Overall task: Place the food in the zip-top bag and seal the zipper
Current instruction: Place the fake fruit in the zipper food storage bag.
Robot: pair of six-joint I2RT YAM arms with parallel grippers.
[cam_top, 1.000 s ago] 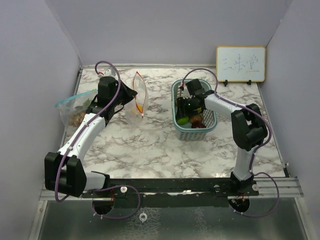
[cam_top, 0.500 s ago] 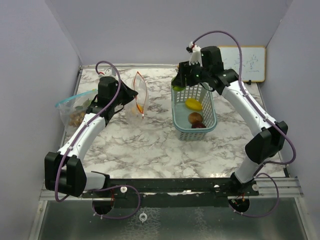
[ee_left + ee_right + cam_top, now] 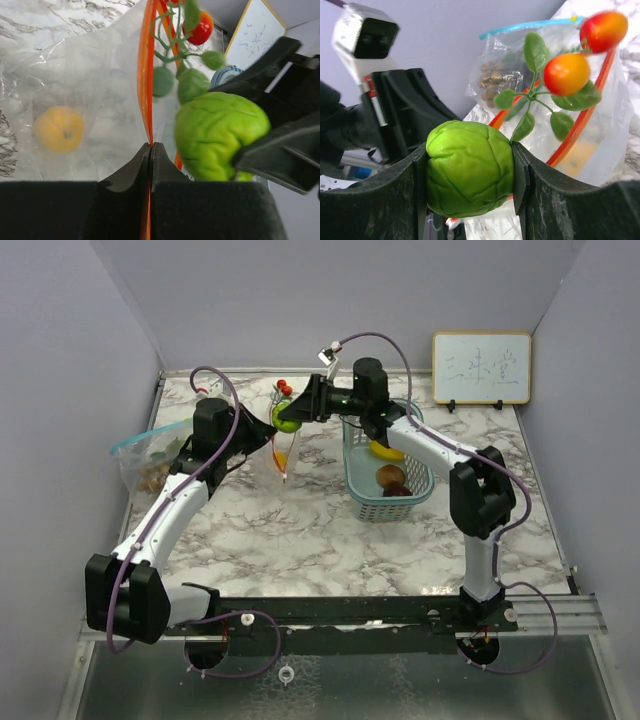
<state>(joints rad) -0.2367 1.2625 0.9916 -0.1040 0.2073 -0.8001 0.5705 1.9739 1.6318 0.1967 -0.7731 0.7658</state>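
My left gripper [image 3: 262, 430] [image 3: 151, 146] is shut on the orange zipper rim of the clear zip-top bag [image 3: 281, 443] [image 3: 145, 75] and holds it upright. A yellow fruit [image 3: 59, 128] lies inside the bag. My right gripper [image 3: 297, 414] [image 3: 470, 149] is shut on the green round fruit [image 3: 287, 420] [image 3: 470, 180] [image 3: 220, 135], right at the bag's mouth. A sprig of small red-orange tomatoes with green leaves [image 3: 285, 388] [image 3: 566, 74] [image 3: 200, 30] hangs at the green fruit, above the bag's rim.
The teal mesh basket [image 3: 423, 487] stands right of the bag and holds a yellow piece [image 3: 386, 451] and a red-brown piece [image 3: 392, 477]. A second bag with a blue zipper [image 3: 150, 453] [image 3: 502, 75], holding tan-brown pieces, lies at the far left. A whiteboard [image 3: 481, 367] stands back right.
My right gripper has lifted the green fruit out of the basket and carried it left to the bag's mouth. My left gripper has kept hold of the bag's rim.
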